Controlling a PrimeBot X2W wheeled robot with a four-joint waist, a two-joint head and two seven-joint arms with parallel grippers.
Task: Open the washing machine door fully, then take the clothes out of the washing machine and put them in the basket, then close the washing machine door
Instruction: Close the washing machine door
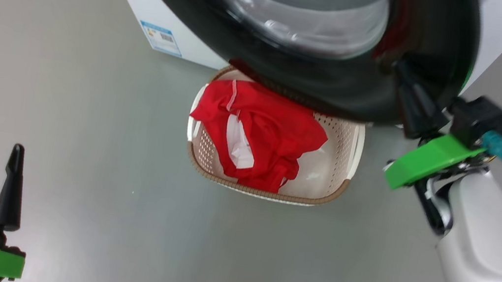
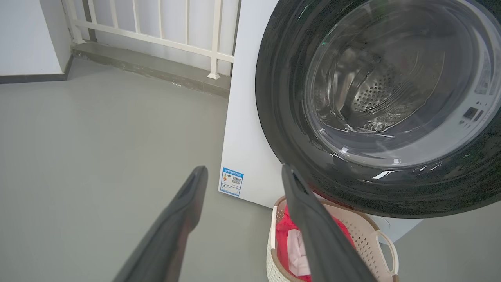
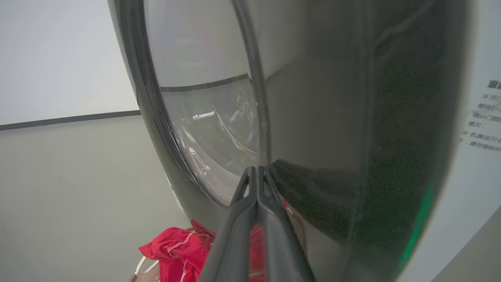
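The right gripper point(image 3: 257, 169), two dark fingers shut on nothing, sets its tips against the outer face of the large round glossy black washing machine door point(image 3: 391, 156). The push should run straight into that face, toward the big white washing machine point(image 2: 250, 117). Under the door, bright red fabric clothes point(image 1: 272, 129) lie in the cream perforated plastic basket point(image 1: 272, 195). The left gripper point(image 1: 0, 147), spread and empty, sits well apart from the door.

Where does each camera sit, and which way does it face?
Head: up high, looking down at the basket of clothes under the washing machine door; open left gripper, shut right gripper, pale forearm.
Left wrist: low, facing the washing machine front; own open fingers.
Right wrist: close against the door; own shut fingers.
Shared: all show door and clothes.
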